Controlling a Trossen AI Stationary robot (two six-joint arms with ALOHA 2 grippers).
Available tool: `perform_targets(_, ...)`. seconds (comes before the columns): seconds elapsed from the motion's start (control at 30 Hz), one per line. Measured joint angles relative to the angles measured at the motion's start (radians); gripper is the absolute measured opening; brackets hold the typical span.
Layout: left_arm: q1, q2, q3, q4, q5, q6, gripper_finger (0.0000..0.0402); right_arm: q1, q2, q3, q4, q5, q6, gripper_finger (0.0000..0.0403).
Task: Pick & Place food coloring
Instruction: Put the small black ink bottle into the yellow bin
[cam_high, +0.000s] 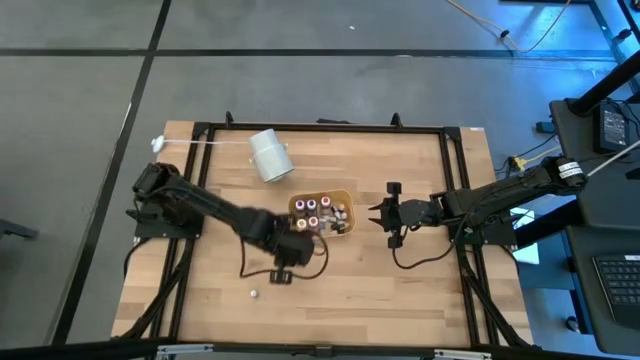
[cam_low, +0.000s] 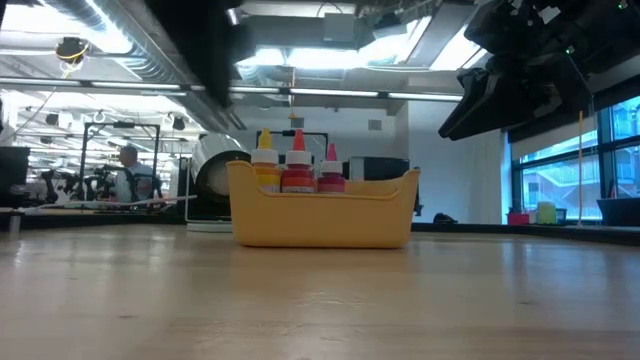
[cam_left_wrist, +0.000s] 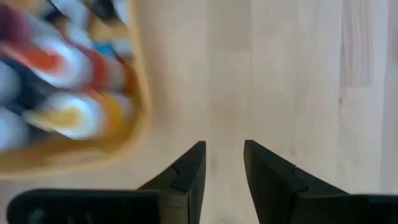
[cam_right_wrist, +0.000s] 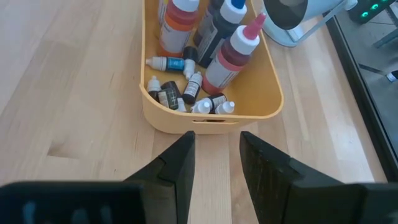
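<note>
Right wrist view: food coloring (cam_right_wrist: 186, 87) fills tray (cam_right_wrist: 261, 109).

Food coloring (cam_right_wrist: 186, 87) inside tray (cam_right_wrist: 261, 102)

Grey floor (cam_high: 300, 80), ceiling lights (cam_low: 300, 35), windows (cam_low: 560, 185) at one side.
</note>
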Motion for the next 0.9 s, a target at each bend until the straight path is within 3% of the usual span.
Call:
perform_targets(0.2,-0.107,0.002,-0.108,0.018,0.010,-0.272,0.0108,0.000,0.000,0.000,0.003,0.000,-0.001,0.0129)
perform_targets(0.4,-0.158,0.002,-0.182,0.015,-0.029,-0.518,0.0146,0.000,0.000,0.000,0.008,0.000,-0.003,0.0129)
perform_targets(0.63,-0.197,0.002,-0.216,0.016,0.020,-0.734,0.0207,0.000,0.000,0.000,0.008,0.000,0.000,0.0129)
perform_targets(0.9,-0.239,0.002,-0.216,0.070,0.068,-0.939,0.0218,0.000,0.000,0.000,0.008,0.000,0.000,0.0129)
